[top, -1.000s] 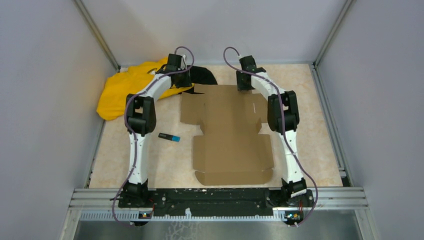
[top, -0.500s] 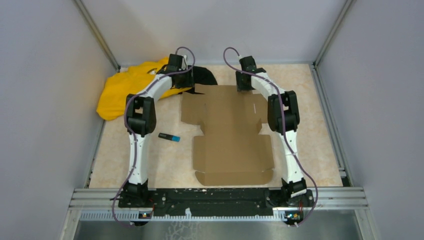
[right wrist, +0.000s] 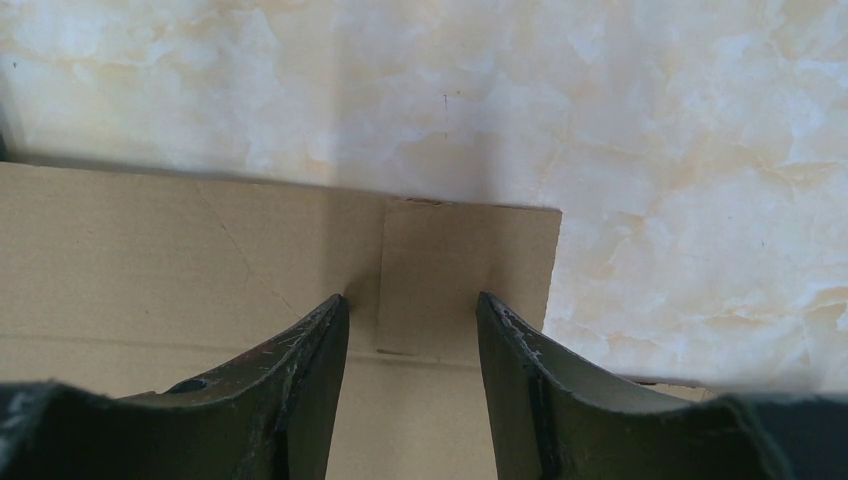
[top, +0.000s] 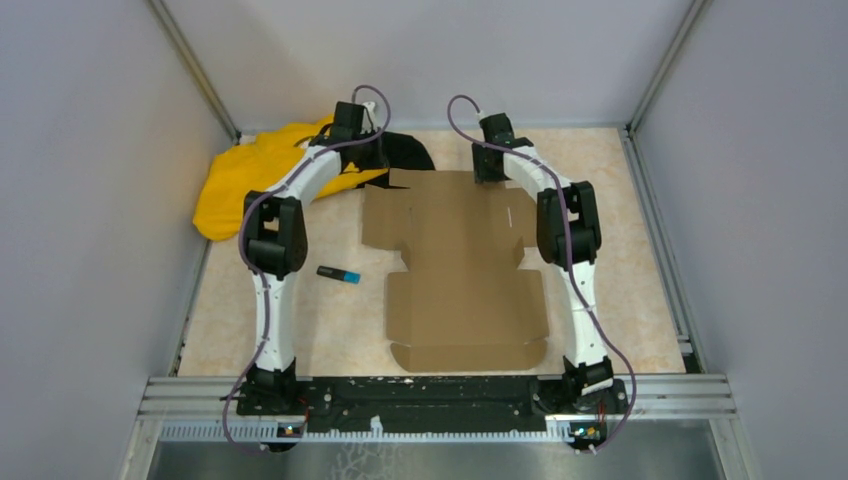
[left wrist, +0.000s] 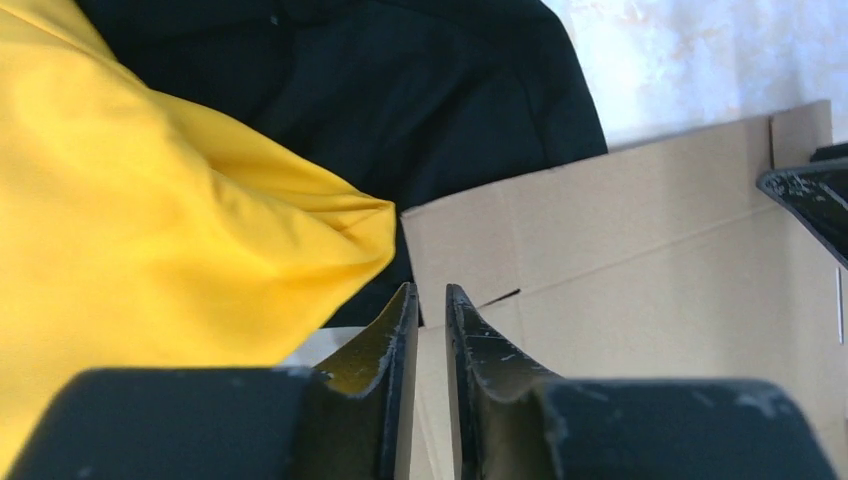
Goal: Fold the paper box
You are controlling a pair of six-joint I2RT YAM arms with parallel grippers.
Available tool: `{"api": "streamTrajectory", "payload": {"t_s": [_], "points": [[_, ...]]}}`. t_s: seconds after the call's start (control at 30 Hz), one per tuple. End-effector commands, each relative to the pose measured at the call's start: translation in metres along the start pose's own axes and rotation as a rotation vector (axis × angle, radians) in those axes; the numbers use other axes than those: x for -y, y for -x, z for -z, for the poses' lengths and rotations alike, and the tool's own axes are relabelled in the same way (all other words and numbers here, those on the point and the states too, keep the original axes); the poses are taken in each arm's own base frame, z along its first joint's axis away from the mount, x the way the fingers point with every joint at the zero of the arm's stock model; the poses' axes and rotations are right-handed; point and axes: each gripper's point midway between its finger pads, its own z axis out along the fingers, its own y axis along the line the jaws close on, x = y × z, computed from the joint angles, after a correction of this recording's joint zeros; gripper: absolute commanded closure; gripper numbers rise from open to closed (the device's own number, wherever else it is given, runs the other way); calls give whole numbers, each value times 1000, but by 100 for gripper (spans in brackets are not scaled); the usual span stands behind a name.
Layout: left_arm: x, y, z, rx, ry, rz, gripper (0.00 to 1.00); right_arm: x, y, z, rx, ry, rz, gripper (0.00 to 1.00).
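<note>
paper box (top: pixel 465 265), one sheet, two cloths (top: pixel 235 185)

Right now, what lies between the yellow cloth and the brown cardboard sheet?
The black cloth lies between the yellow cloth and the far left corner of the paper box. The left wrist view shows it plainly.

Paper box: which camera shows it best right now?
Top external: nearly the whole paper box is visible, lying flat as an unfolded sheet. Left wrist shows only its far-left corner; right wrist only a far-right corner tab.
</note>
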Motion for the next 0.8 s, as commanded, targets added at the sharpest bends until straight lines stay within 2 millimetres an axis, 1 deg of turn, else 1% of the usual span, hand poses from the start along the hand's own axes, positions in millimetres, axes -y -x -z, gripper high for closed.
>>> {"api": "streamTrajectory", "payload": {"t_s": [0.0,0.13,0.23,0.3,0.57,0.77], "points": [[30,-2,3,-7,-98,-10,81,10,-95,-11,-307,-14,-4,50],[31,-16,-2,-41,-75,-17,84,11,-96,-11,-307,-11,-5,50],[25,-26,-9,-65,-40,-21,85,10,-97,-11,-310,-7,-6,50],[19,-29,-13,-67,-13,-22,85,10,-96,-11,-308,-7,-7,50],[-4,-32,-31,-80,75,-37,85,11,-95,-12,-306,-7,-4,50],[-14,-32,-32,-78,96,-28,85,12,-97,-13,-311,-6,-3,50]]}}
